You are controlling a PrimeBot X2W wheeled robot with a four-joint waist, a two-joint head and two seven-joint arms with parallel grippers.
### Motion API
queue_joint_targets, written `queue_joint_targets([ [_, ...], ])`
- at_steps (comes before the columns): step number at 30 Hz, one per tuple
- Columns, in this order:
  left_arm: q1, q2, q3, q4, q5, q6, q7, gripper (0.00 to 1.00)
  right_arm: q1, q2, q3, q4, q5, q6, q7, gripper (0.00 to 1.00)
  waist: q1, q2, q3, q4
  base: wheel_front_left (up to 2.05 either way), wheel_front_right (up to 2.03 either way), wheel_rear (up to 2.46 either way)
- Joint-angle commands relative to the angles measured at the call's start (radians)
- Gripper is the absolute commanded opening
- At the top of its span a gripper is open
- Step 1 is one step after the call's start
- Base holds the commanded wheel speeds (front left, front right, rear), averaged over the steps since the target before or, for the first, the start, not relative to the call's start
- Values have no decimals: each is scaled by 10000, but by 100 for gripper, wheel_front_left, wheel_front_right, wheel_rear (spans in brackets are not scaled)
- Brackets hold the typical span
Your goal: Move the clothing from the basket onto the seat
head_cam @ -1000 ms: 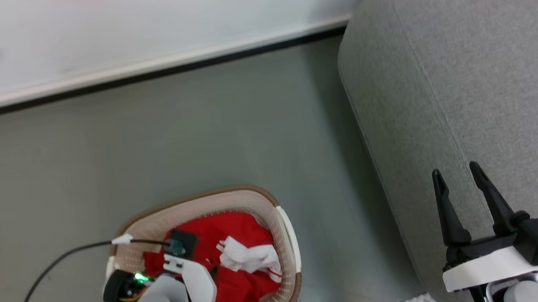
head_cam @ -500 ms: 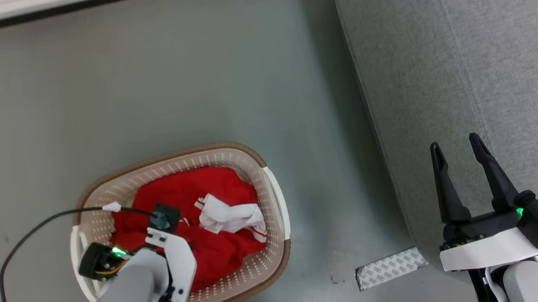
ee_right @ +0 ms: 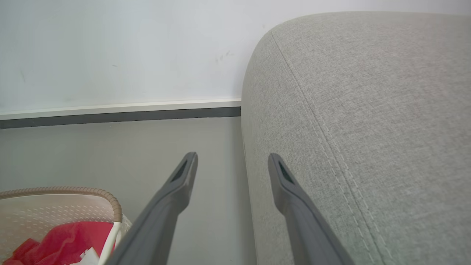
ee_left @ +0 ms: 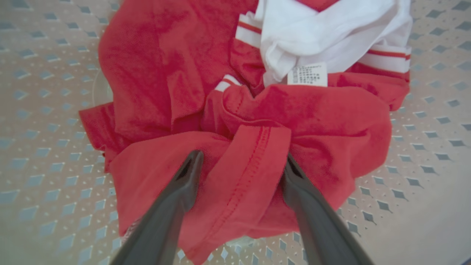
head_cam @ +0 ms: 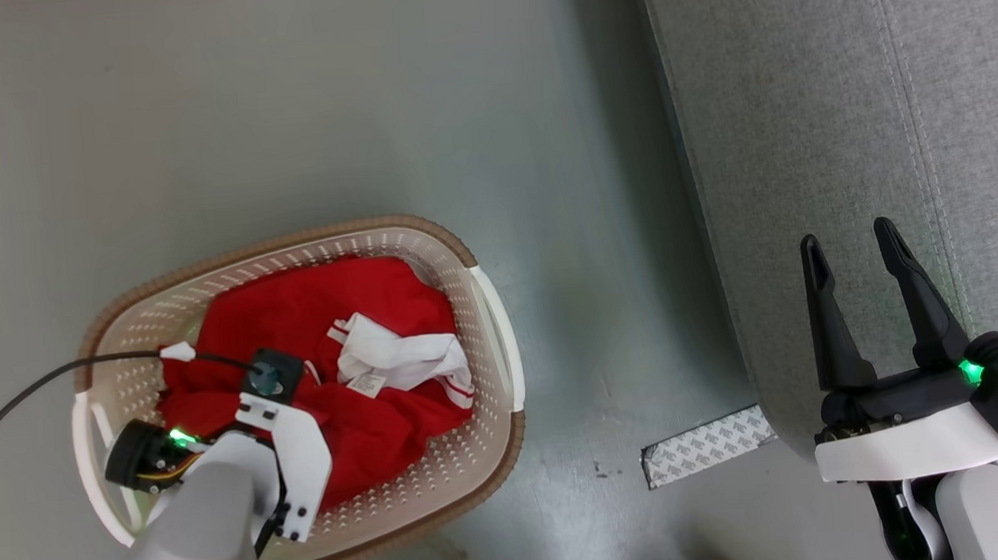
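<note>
Left wrist view showed the clothing [ee_left: 235,121] bunched in the basket [ee_left: 44,73], with a hemmed red fold lying between the spread fingers of the left gripper [ee_left: 241,156], which straddled it without pinching. The step in hand looked to be the grasp. Next, the jaws would need to close on that fold, lift it clear of the rim and carry it right to the seat [head_cam: 804,118], where the right gripper [head_cam: 846,234] hovered open and empty.

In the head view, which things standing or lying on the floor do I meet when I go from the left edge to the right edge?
basket with the clothing inside → patterned strip → seat
</note>
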Motion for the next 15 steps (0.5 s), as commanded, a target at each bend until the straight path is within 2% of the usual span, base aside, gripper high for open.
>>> queue_joint_targets([
  [1,-95,95,-12,23,43,23,6,100,-97,-29,-5,-53,143,-21,6,100,-1,0,105,-40,0,0,0],
  [11,-184,-30,-292,225,-146,-162,272,100,-213,-29,2,-81,218,-21,6,100,-1,0,519,-155,0,0,0],
  [14,-180,-70,-369,267,-200,-200,367,0,-251,-29,-28,-60,223,-21,7,100,-1,0,555,-177,0,0,0],
  [15,-170,-91,-380,270,-245,-201,403,0,-253,-29,-36,-40,212,-21,7,100,-1,0,547,-180,0,0,0],
])
